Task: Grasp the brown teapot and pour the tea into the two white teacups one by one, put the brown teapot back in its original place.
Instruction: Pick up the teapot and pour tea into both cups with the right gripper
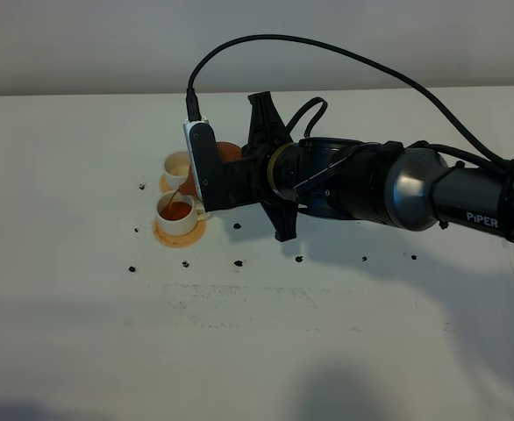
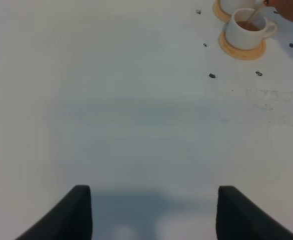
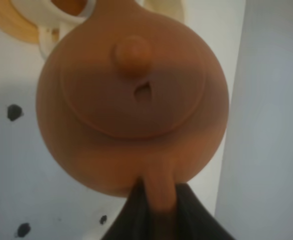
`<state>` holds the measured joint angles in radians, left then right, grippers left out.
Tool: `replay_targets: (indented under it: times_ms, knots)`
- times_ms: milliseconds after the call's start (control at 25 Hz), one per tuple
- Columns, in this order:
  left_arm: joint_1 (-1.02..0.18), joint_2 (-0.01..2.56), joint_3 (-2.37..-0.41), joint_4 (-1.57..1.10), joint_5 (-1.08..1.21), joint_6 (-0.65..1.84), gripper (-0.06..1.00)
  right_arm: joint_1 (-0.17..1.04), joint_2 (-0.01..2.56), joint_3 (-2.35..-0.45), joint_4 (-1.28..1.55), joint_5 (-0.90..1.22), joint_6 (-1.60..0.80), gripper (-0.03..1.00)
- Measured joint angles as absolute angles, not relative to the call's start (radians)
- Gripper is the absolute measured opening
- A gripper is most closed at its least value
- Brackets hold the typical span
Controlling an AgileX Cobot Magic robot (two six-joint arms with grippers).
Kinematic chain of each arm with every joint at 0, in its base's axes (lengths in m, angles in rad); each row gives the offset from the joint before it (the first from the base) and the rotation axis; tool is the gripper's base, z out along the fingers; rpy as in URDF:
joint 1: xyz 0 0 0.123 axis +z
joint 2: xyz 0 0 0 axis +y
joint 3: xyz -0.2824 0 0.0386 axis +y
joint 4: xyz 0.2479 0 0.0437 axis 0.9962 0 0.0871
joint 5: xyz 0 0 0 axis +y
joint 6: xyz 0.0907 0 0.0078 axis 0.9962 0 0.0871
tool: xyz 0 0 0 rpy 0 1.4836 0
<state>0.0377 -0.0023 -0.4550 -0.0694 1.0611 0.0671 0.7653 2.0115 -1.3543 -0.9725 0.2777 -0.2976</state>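
We saw the right gripper (image 3: pixel 159 212) pinching the loop handle of the squat reddish-brown clay teapot (image 3: pixel 131 105). The pot hung tilted in the air over the two small white cylindrical teacups (image 1: pixel 176 210), which stood toward the far edge of the counter, left of its middle. A thin stream of tea (image 2: pixel 255 14) ran into the nearer teacup, which held amber liquid. The left gripper (image 2: pixel 154 212) hovered well apart from the cups, its fingers spread wide with nothing between them.

We judged overfilling the likeliest fault: the cup was small, and a steady tilt could send tea over its rim. The knobbed lid (image 3: pixel 131 52) sat unheld, so a steeper tilt might let it slide off. The narrow pinch on the handle might also let the pot swing and throw the stream wide.

We counted one teapot, two teacups, two orange-tan round coasters (image 1: pixel 182 239), one under each cup, and some nine small dark specks (image 1: pixel 239 261) scattered on the counter. We could not tell whether the farther teacup (image 1: pixel 178 164) held tea, and we saw no saucer.
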Motion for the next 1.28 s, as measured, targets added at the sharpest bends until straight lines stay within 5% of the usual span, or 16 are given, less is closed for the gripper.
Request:
replay_targets:
  times_ms: [1280]
  knots:
    - [0.038,-0.002,-0.455,-0.069,1.061,0.067,0.52,0.765,2.012,-1.354,-1.134,0.279,-0.300,0.11]
